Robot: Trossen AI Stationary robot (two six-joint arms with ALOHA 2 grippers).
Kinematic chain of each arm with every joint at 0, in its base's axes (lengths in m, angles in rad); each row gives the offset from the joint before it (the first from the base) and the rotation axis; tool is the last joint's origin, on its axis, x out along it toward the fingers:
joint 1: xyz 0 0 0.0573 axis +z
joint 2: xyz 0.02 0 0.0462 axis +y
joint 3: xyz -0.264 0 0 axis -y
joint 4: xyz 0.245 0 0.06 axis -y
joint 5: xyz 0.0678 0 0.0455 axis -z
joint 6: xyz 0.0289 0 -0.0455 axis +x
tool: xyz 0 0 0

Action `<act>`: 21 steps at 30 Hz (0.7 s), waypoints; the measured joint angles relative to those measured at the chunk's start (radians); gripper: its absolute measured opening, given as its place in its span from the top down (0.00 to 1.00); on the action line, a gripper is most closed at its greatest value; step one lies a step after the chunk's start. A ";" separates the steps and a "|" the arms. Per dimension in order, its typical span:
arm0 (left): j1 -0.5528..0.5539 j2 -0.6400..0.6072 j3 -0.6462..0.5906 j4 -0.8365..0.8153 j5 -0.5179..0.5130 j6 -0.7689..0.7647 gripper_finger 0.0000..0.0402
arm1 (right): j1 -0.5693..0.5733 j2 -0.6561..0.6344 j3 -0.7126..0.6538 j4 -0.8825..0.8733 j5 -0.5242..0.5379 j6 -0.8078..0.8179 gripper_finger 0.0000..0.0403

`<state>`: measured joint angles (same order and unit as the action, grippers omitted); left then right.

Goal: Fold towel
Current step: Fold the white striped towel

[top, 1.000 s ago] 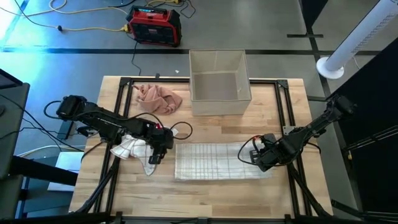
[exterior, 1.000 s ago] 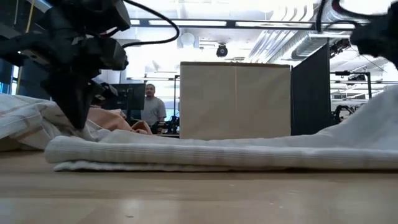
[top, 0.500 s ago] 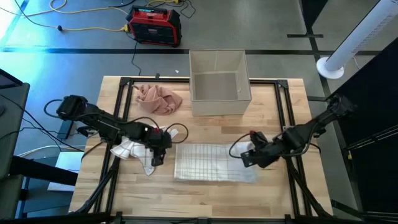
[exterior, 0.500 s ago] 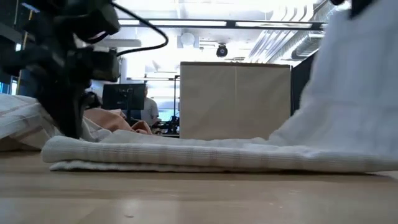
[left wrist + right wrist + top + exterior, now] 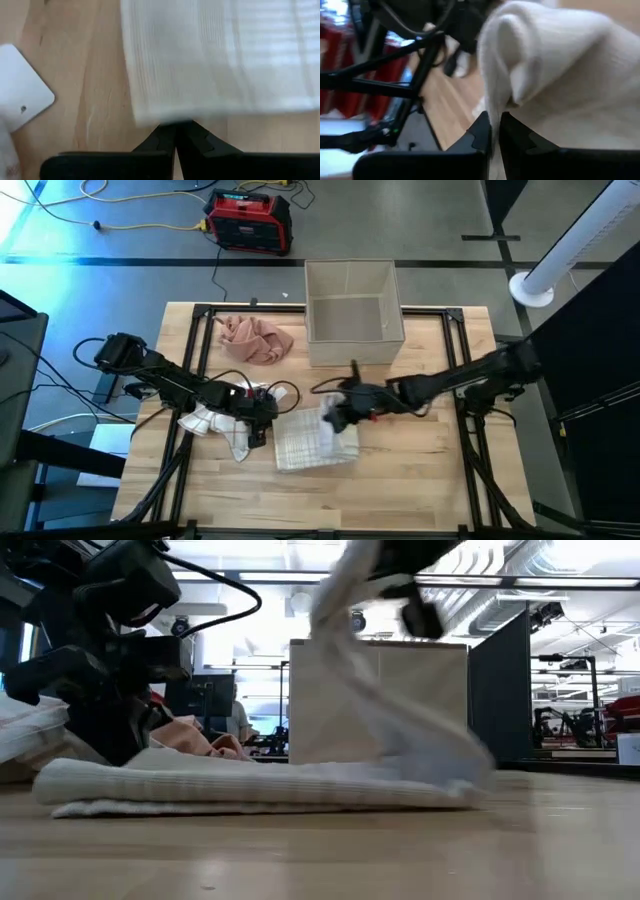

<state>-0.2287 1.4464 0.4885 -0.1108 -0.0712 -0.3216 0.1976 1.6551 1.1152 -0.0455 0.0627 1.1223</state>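
The right gripper [image 5: 333,412] has its fingers [image 5: 482,131] pinching an edge of the white checked towel [image 5: 305,442], lifting it over the half lying on the worktop [image 5: 400,480]. The left gripper [image 5: 257,436], fingers pressed together, sits at the towel's other end. Behind stand a pink cloth [image 5: 255,338] and a box [image 5: 352,312].

A robotics lab or workshop: a wooden table [image 5: 420,470] on a grey concrete floor, yellow cables beside a red power unit [image 5: 249,220], exposed ceiling ducts [image 5: 500,595], dark partition [image 5: 498,685], monitors behind
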 joint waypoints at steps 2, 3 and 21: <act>0.000 0.001 -0.001 0.007 -0.005 0.015 1.00 | -0.020 0.059 0.000 0.086 -0.048 -0.015 0.97; 0.000 0.001 -0.001 0.010 -0.007 0.019 1.00 | -0.027 0.087 0.000 0.125 -0.072 -0.015 0.97; 0.001 0.004 -0.003 0.006 -0.020 0.103 1.00 | -0.058 0.289 0.000 0.372 -0.200 0.138 0.67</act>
<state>-0.2281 1.4502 0.4858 -0.1051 -0.0916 -0.2183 0.1391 1.9442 1.1156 0.3261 -0.1370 1.2598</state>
